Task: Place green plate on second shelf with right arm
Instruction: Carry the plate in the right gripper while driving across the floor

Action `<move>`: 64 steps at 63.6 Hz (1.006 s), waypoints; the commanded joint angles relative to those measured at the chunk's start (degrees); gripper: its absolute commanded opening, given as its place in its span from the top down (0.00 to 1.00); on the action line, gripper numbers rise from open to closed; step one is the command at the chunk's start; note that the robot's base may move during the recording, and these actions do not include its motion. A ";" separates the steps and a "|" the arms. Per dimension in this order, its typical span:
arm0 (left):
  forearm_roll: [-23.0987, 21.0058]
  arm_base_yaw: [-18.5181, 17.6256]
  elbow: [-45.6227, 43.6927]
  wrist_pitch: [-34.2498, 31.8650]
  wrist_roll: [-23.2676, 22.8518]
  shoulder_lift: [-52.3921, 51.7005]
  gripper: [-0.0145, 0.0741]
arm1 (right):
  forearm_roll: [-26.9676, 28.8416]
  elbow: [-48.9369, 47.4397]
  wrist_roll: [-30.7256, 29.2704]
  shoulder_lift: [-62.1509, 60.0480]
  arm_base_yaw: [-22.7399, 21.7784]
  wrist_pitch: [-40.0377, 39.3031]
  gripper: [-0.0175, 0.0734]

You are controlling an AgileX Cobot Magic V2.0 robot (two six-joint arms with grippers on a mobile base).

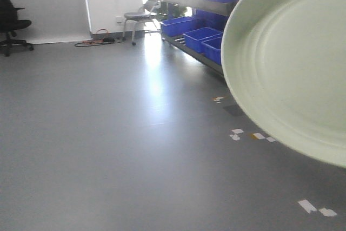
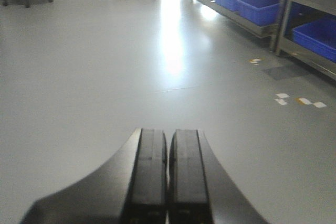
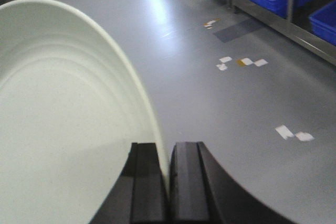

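The pale sage-green plate (image 1: pixel 292 63) fills the right of the front view, held up in the air and tilted on edge, its ringed inner face toward the camera. In the right wrist view the green plate (image 3: pixel 63 108) fills the left half. My right gripper (image 3: pixel 168 148) is shut on its rim, one finger on each side. My left gripper (image 2: pixel 168 135) is shut and empty, above bare grey floor. The metal shelf rack (image 1: pixel 200 5) stands at the back right, well beyond the plate.
Blue bins (image 1: pixel 201 37) sit on the rack's low shelf and more (image 2: pixel 262 6) show in the left wrist view. White tape marks (image 1: pixel 253 135) dot the grey floor. A grey chair (image 1: pixel 141 17) and a black office chair (image 1: pixel 12 22) stand by the far wall.
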 commanded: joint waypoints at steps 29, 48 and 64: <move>-0.10 -0.36 2.29 -5.01 -0.32 -1.30 0.70 | 0.00 -1.95 0.11 0.06 -0.33 -6.04 0.75; -0.10 -0.36 2.29 -5.01 -0.32 -1.30 0.70 | 0.00 -1.95 0.11 0.06 -0.33 -6.04 0.75; -0.10 -0.36 2.29 -5.01 -0.32 -1.30 0.70 | 0.00 -1.95 0.11 0.06 -0.33 -6.04 0.75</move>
